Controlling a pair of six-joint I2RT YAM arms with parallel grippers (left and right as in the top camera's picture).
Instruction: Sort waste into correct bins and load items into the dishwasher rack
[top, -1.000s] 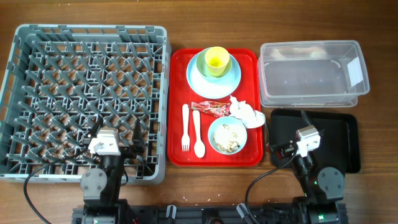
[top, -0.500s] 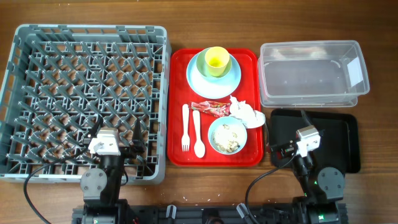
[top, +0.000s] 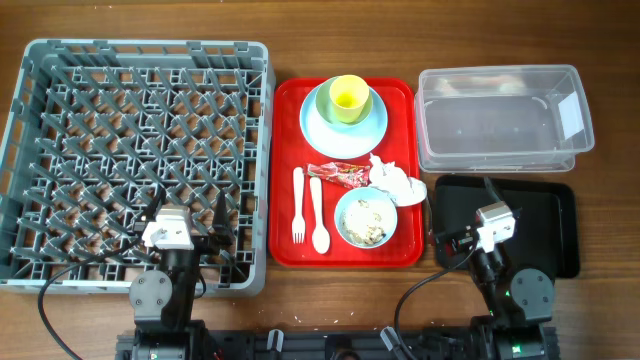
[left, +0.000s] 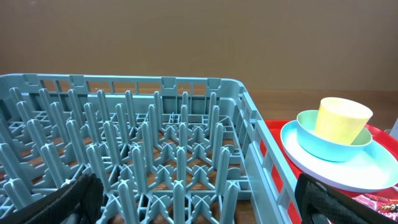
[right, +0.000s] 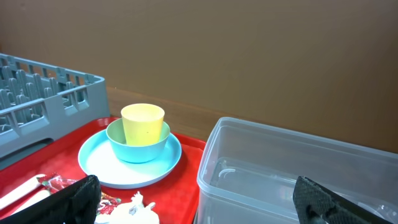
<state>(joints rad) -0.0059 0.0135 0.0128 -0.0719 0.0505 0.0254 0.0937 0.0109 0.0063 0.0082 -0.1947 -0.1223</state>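
Plainly, the left gripper hangs over the near part of the dishwasher rack, jaws spread wide with nothing between them; pegs stand close ahead of it, and the rack's right wall runs just beside the red tray, with only a thin strip of table between; the right gripper, likewise wide open and empty, sits over the left part of the black tray, whose far edge lies just beside the clear tub; a narrow gap parts both bins from the red tray's right edge. Everything to be sorted lies on the red tray, between the two grippers; the cup stands in a small bowl on the plate at the far end; the wrapper and napkin lie mid-tray; the fork, spoon and a second bowl holding food scraps lie at the near end, napkin and second bowl nearest the right gripper.
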